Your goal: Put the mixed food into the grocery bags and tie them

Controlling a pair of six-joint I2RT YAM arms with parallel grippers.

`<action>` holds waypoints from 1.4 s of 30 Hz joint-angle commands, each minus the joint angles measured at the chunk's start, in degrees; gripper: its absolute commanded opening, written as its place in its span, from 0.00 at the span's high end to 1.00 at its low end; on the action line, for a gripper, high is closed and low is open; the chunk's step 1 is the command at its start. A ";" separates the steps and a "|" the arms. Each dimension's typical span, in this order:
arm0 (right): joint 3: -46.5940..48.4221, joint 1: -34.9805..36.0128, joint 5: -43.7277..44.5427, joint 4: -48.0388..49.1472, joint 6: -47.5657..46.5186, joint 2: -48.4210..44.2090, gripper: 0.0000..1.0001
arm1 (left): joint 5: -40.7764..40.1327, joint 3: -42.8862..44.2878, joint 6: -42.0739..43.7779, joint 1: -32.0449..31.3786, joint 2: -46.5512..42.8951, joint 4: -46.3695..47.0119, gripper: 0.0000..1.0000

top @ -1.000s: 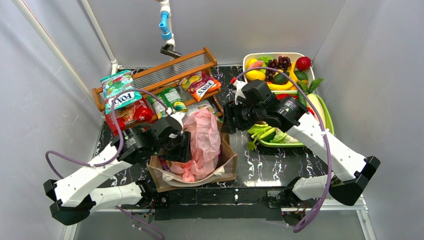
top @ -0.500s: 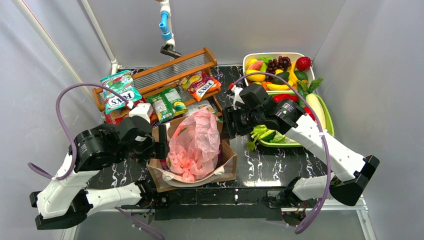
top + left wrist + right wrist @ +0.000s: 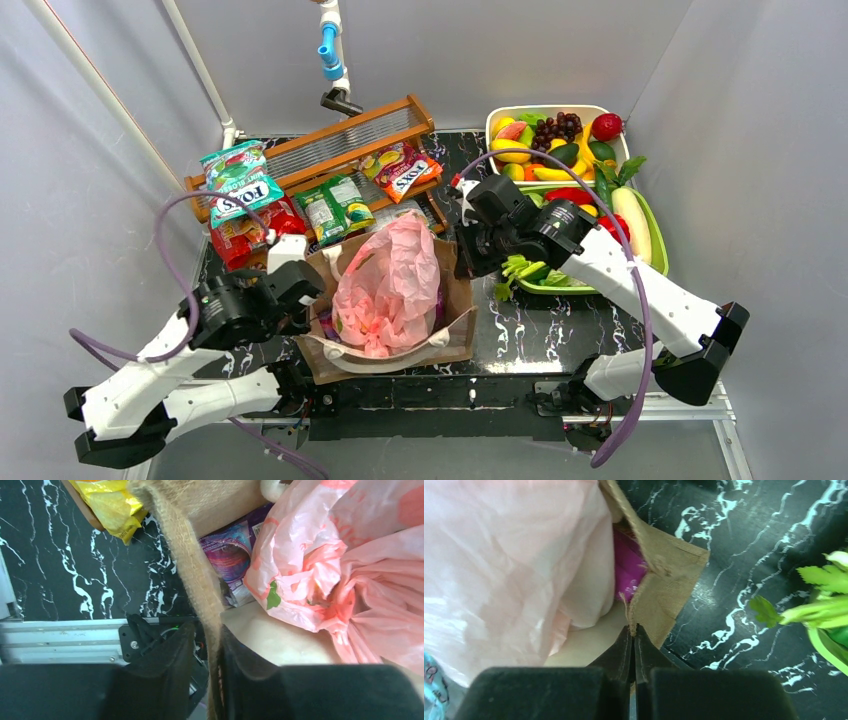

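Observation:
The brown tote (image 3: 455, 300) sits at the table's near middle. The pink plastic bag (image 3: 390, 280) is bunched inside it, over a purple packet (image 3: 232, 555). My left gripper (image 3: 305, 300) is at the tote's left rim. In the left wrist view that burlap rim (image 3: 192, 565) runs between the nearly closed jaws of the left gripper (image 3: 212, 637). My right gripper (image 3: 462, 265) is at the tote's right rim. In the right wrist view the right gripper (image 3: 634, 630) pinches a frayed corner of the brown tote (image 3: 664, 590). More snack packets (image 3: 238, 180) lie by the rack.
A wooden rack (image 3: 340, 135) stands at the back left with packets on and below it. A white tray (image 3: 495, 118) of toy fruit and a green tray (image 3: 655, 245) of vegetables fill the back right. Celery (image 3: 824, 610) lies close to the right gripper.
The left gripper moved off the top of the pink bag to the tote's left rim and closed on it. The right gripper shifted slightly left and shut on the tote's right rim.

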 commanded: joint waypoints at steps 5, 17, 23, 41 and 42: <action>7.22 0.05 16.03 -5.88 -1.73 1.07 0.99 | -2.87 -0.94 0.36 -0.06 2.58 2.05 1.00; 10.05 -14.83 18.08 -3.56 -4.67 -0.35 0.99 | -4.85 4.21 1.34 0.01 1.16 6.58 1.00; 7.98 -19.52 16.44 -2.69 -6.99 -2.52 0.99 | -2.86 -0.92 -1.68 -0.05 -2.23 9.72 1.00; -1.12 -19.49 -3.96 1.52 -13.61 -16.36 0.29 | 1.96 1.79 3.07 0.02 5.57 23.47 0.02; -0.55 -19.51 -3.48 1.48 -13.19 -17.09 0.27 | 1.50 3.40 3.33 -0.02 5.77 22.24 0.02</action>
